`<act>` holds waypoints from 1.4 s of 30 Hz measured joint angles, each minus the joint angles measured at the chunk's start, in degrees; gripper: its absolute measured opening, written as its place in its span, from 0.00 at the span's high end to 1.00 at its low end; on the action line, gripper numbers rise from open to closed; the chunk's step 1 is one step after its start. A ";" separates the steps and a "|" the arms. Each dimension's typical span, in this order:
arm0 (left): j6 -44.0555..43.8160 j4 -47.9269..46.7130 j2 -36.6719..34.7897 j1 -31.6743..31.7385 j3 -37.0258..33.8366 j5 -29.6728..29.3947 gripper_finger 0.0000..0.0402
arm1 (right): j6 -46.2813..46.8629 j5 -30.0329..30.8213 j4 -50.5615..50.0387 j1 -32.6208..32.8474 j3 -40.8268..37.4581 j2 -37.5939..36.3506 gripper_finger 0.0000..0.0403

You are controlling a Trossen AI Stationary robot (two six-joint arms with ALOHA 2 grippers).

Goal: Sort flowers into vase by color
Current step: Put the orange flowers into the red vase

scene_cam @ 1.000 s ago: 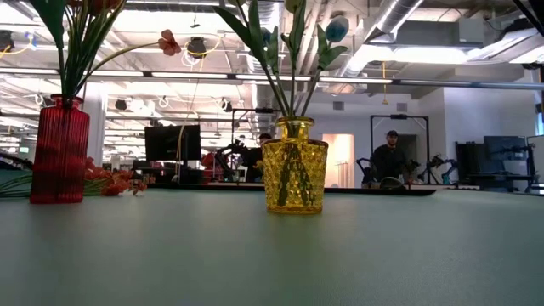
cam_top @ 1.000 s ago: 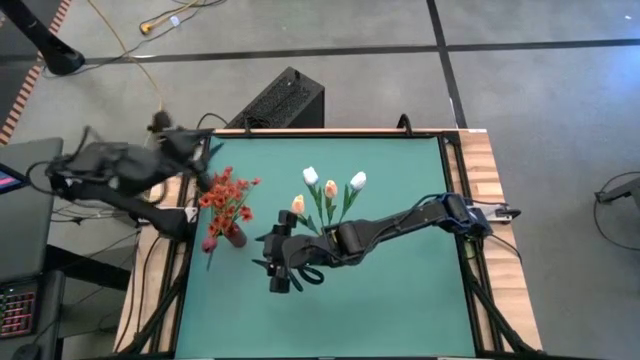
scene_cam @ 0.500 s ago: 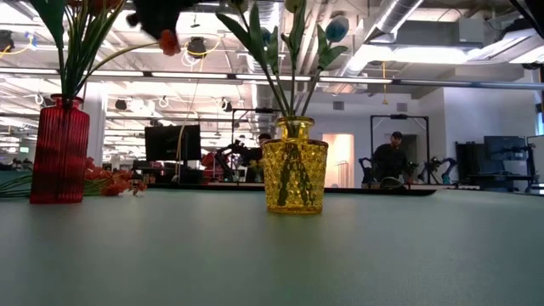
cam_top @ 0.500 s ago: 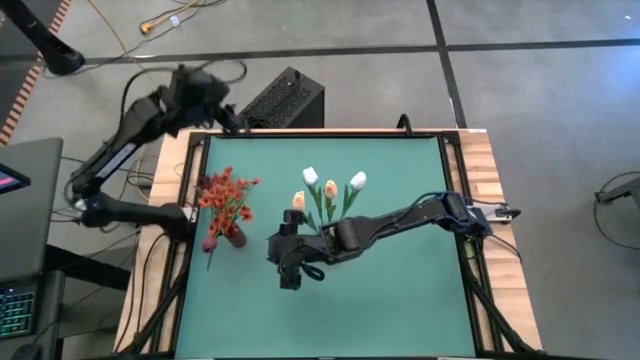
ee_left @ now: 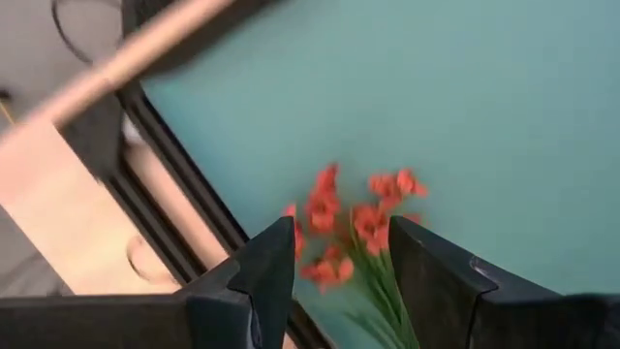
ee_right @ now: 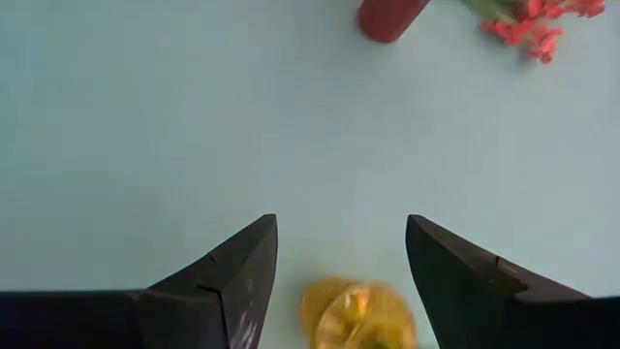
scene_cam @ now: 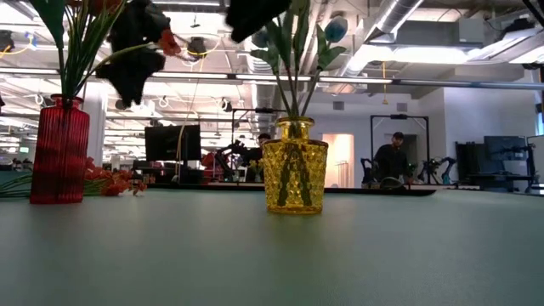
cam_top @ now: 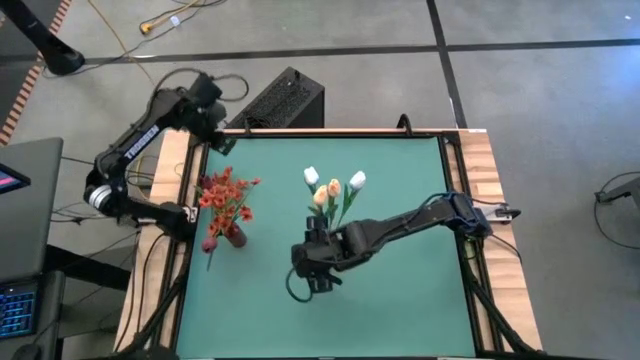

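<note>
A yellow glass vase (scene_cam: 294,166) stands mid-table holding white and peach tulips (cam_top: 335,185). A red vase (scene_cam: 58,151) at the left holds green stems. Red-orange blossoms (cam_top: 228,192) spread beside it, and some lie on the table (scene_cam: 110,180). My right gripper (cam_top: 318,280) hangs open, tilted down, on the near side of the yellow vase (ee_right: 358,312), touching nothing. My left gripper (cam_top: 222,140) is open over the table's far left corner, pointing down, with the red-orange blossoms (ee_left: 354,228) well below its fingers.
A black box (cam_top: 282,100) sits on the floor beyond the table's far edge. Wooden rails (cam_top: 480,170) run along the table's left and right sides. The green mat (cam_top: 400,310) is bare on the near and right parts. People and desks show in the room behind.
My left arm has dropped over the table's far left corner, tipping until its gripper points down. My right gripper has shifted a little toward the table's right edge and tipped downward. One peach tulip has swung closer to the others.
</note>
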 joint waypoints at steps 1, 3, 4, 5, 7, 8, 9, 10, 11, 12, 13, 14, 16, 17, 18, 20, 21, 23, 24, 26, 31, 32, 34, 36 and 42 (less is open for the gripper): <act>-0.99 0.16 -1.04 -0.26 -2.18 -0.31 0.61 | 0.55 -0.13 -0.70 0.61 0.01 -0.17 0.37; -2.27 0.79 -3.35 -0.83 -6.46 -0.45 0.61 | 1.46 -0.20 -0.32 1.97 0.01 -0.20 0.37; -3.31 0.92 -4.61 -1.11 -8.47 -0.51 0.61 | 1.50 -0.20 -0.40 2.74 0.01 -0.17 0.37; -4.22 0.93 -5.92 -1.56 -10.32 -0.54 0.61 | 1.49 -0.23 -0.49 3.47 0.01 -0.17 0.37; -5.93 1.84 -8.41 -2.04 -14.05 -0.94 0.61 | 1.56 -0.36 -0.23 4.84 0.01 -0.17 0.37; -7.00 2.19 -9.74 -2.12 -15.86 -1.04 0.61 | 1.78 -0.36 -0.24 5.44 0.01 -0.17 0.37; -8.29 2.33 -11.08 -2.37 -17.57 -1.03 0.61 | 2.23 -0.39 -0.21 6.00 0.01 -0.17 0.37; -9.58 2.21 -12.25 -2.82 -19.11 -0.57 0.61 | 2.73 -0.46 -0.15 6.53 0.01 -0.17 0.37; -10.51 2.25 -13.36 -3.53 -20.86 0.36 0.61 | 3.03 -0.46 -0.19 6.95 0.01 -0.17 0.37; -11.56 2.21 -14.24 -4.35 -22.45 1.29 0.61 | 3.17 -0.49 -0.18 7.38 0.01 -0.17 0.37; -12.78 2.11 -15.09 -5.30 -23.81 1.98 0.61 | 3.20 -0.50 -0.06 7.79 0.01 -0.17 0.37; -13.91 2.20 -15.98 -6.42 -25.14 2.46 0.61 | 3.22 -0.74 -0.01 8.05 0.01 -0.17 0.37; -16.58 2.15 -17.47 -8.71 -27.47 2.60 0.61 | 3.65 -1.95 -0.04 8.44 0.01 -0.17 0.37; -18.01 2.27 -18.01 -9.94 -28.55 2.57 0.61 | 4.04 -2.34 -0.07 8.56 0.01 -0.17 0.37; -19.42 2.44 -18.47 -11.41 -29.57 2.47 0.61 | 4.44 -2.70 -0.08 8.56 0.01 -0.17 0.37; -22.59 2.67 -18.88 -14.68 -31.59 2.65 0.61 | 4.70 -3.52 -0.03 8.63 0.01 -0.17 0.37; -24.26 3.05 -18.95 -16.34 -32.49 2.67 0.61 | 4.68 -3.59 -0.05 8.75 0.01 -0.17 0.37; -27.28 3.94 -19.06 -19.56 -33.99 2.57 0.61 | 4.35 -3.66 -0.12 8.91 0.01 -0.17 0.37; -28.68 4.13 -19.00 -21.11 -34.60 2.39 0.61 | 4.24 -3.65 -0.20 8.91 0.01 -0.17 0.37; -31.52 4.95 -18.95 -23.86 -35.57 1.08 0.61 | 4.04 -3.66 -0.22 8.91 0.01 -0.17 0.37; -36.09 5.81 -18.97 -28.09 -37.38 -0.58 0.61 | 2.64 -3.94 -0.48 8.91 0.02 -0.17 0.37; -36.79 6.35 -18.96 -28.80 -37.71 -0.56 0.61 | 2.56 -3.94 -0.48 8.91 0.02 -0.17 0.37; -37.96 7.32 -18.44 -29.97 -38.46 -0.99 0.61 | 2.53 -3.94 -0.48 8.91 0.03 -0.17 0.37; -38.58 8.50 -17.49 -30.69 -39.38 -1.08 0.61 | 2.07 -3.94 -0.48 8.91 0.02 -0.17 0.37; -39.12 14.01 -12.27 -31.50 -42.37 -1.92 0.61 | 1.51 -3.94 -0.51 8.89 0.03 -0.17 0.37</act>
